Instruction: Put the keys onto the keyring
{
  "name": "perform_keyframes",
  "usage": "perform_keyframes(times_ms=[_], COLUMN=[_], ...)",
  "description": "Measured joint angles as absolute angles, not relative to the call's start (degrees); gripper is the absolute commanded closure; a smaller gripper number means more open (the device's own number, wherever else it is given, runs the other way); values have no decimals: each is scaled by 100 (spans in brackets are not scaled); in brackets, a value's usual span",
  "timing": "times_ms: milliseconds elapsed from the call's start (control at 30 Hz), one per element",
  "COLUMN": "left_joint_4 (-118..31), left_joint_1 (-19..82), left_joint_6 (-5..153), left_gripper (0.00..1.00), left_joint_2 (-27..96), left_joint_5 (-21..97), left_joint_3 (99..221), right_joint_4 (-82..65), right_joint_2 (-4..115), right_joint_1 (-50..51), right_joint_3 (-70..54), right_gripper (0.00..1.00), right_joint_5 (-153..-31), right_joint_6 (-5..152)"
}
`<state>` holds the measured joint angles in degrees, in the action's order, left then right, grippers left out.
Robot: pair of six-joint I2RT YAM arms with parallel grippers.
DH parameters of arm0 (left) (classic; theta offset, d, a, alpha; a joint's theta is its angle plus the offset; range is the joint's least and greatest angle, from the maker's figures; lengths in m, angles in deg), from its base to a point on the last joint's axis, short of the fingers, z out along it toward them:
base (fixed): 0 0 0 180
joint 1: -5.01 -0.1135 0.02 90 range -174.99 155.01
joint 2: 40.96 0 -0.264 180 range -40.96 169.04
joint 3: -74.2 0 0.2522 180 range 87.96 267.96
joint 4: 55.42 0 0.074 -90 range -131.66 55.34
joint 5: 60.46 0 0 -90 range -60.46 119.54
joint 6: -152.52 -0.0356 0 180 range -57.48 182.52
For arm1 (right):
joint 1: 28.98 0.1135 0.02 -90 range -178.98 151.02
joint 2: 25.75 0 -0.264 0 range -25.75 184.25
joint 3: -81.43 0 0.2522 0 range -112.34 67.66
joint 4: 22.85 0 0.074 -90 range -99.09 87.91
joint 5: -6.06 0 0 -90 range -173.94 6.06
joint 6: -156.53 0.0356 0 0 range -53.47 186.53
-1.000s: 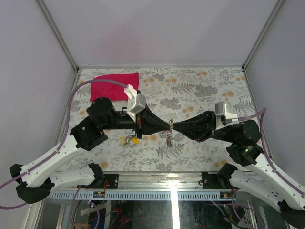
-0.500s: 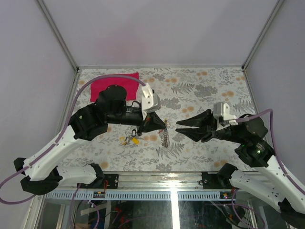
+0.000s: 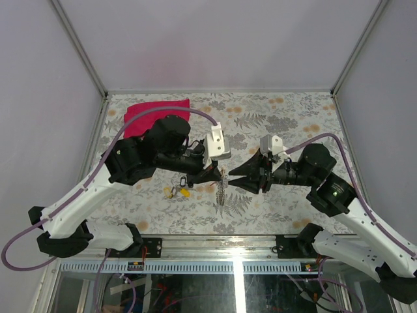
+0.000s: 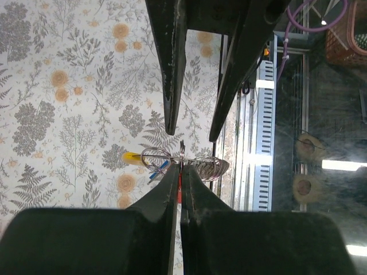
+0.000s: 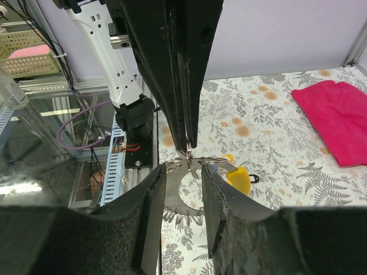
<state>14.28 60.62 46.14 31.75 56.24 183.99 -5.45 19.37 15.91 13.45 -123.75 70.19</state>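
Note:
My left gripper (image 3: 217,175) (image 4: 180,172) is shut above the table, and a sliver of a red key (image 4: 180,184) shows between its pads. From the metal tip at its fingertips hang the keyring (image 4: 153,154) (image 5: 213,161) and its chain (image 3: 221,192) (image 4: 213,166). My right gripper (image 3: 234,177) (image 5: 183,183) faces it tip to tip. It is open, with both fingertips just short of the ring and chain. A yellow key (image 3: 184,192) (image 5: 239,179) and a blue key (image 4: 156,171) lie on the table beneath.
A red cloth (image 3: 156,112) (image 5: 338,117) lies at the table's back left corner. The metal rail (image 3: 215,244) of the table's near edge runs just in front of the grippers. White walls enclose the table on three sides.
My right gripper has opened, let go, drawn back, then closed in again on the left gripper's tip. The left gripper has stayed shut and carried the ring and chain slightly left.

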Motion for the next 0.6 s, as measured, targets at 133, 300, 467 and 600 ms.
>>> perform_keyframes(times_ms=[133,300,467,600], left_joint_4=[1585,1605,1614,1618], left_joint_1=[6106,6156,6165,6189], left_joint_6=[4559,4515,4496,4480], left_gripper=[100,100,100,100], left_joint_2=[3184,3208,3208,3208], left_joint_5=[5591,5547,5519,5513], left_joint_3=[18401,18401,18401,18401], right_joint_4=[-607,-760,-860,-899], right_joint_2=[2018,2132,2239,2318], right_joint_1=[1591,1591,1591,1591], right_joint_3=[1345,1345,1345,1345], right_gripper=[62,63,67,73], right_joint_5=[-12475,-12567,-12613,-12688], right_joint_6=[7039,7087,7109,7111])
